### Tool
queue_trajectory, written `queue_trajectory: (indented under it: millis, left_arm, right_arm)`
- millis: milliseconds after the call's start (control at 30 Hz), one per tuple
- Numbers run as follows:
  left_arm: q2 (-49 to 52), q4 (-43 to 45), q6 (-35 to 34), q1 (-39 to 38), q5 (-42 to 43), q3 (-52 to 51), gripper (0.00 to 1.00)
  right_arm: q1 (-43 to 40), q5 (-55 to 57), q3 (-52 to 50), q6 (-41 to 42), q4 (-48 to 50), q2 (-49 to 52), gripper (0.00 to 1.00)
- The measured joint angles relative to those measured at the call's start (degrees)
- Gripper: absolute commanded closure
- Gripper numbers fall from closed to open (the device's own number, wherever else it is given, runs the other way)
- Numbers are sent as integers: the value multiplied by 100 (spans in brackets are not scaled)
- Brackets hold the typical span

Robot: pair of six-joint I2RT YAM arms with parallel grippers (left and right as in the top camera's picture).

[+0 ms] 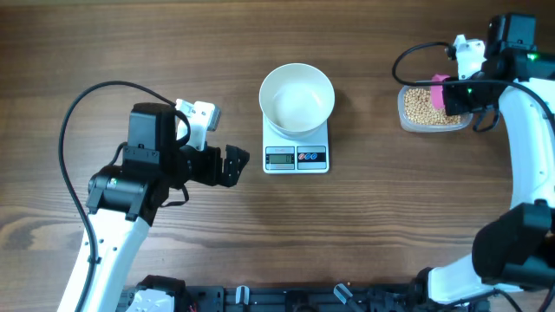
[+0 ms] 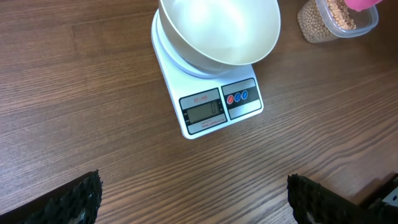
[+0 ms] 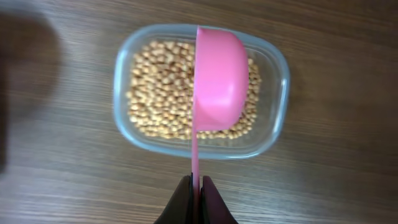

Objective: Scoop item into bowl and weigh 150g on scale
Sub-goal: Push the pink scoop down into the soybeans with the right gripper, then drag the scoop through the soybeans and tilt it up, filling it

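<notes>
Right tool [image 3: 196, 182] tight on pink scoop [image 3: 221, 74]

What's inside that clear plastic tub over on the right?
Small pale beans cover the bottom of the tub. A pink scoop, pinched by the right gripper, sits over the middle and hides whatever lies under it.

scale [image 1: 296, 159] readout illegible, bowl [image 2: 217, 46] rim cut off at top

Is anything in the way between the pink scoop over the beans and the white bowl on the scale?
Nothing visible. Between the pink scoop over the tub and the bowl lies only bare table; the left gripper sits on the scale's other side.
</notes>
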Motion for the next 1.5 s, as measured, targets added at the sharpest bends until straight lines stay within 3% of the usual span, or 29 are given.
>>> queue_trajectory:
  millis: [200,1000,1500]
  left_arm:
    - [0,0,0,0,2,0,0]
    - [0,0,2,0,2,0,0]
    - [0,0,0,0,2,0,0]
  right_arm:
    - [0,420,-7,116,107,234,96]
    - [0,-2,-704,323,387,243,96]
    - [-1182,-1996,-789,48,302,245,96]
